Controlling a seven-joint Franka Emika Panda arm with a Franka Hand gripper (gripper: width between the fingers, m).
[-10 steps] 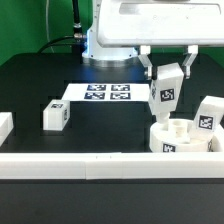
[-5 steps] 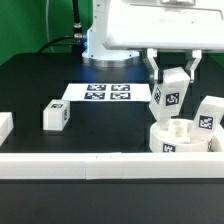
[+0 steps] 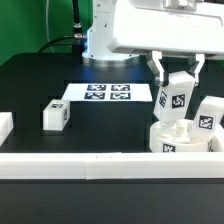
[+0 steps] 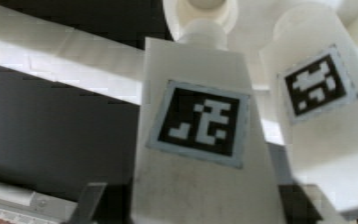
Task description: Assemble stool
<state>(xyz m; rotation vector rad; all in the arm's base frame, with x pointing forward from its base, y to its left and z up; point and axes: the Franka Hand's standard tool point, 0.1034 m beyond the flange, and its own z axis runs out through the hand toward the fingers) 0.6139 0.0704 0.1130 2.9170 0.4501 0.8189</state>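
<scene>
Exterior view, left to right. Loose leg [image 3: 55, 115] lies on the black table [image 3: 30, 85] at about 8 o'clock from the marker board [image 3: 105, 93], well apart from everything else. It is untouched, so not yet fitted.

Marker board is flat and bare, not part of the build.

Gripper [image 3: 177, 84] is at 3 o'clock from the marker board, clamped narrow on the held leg [image 3: 176, 102], one finger on each side face. The leg hangs roughly upright, tag toward the camera, its lower end right over the seat [image 3: 163, 136] at the seat's 10 o'clock. Cannot tell whether the tip is just touching a socket or a hair above it. Wrist view shows the same held leg [image 4: 202, 125] filling the frame, with the round white seat beyond its far end. The socket itself is not clear there.

Seat sits on the table against the front rail [image 3: 90, 163], which runs along 6 o'clock of the scene.

Second leg [image 3: 207, 114] stands at the seat's 2 o'clock, leaning a little and touching the seat. It looks planted in a socket, but its base is hidden, so that is a judgement. It also shows in the wrist view [image 4: 318, 85], just beside the held leg.

Progress judgement: early to middle. One leg looks placed, one is being brought into its socket, and one waits on the table. What remains is to seat and fix the held leg, then fetch the loose one.
</scene>
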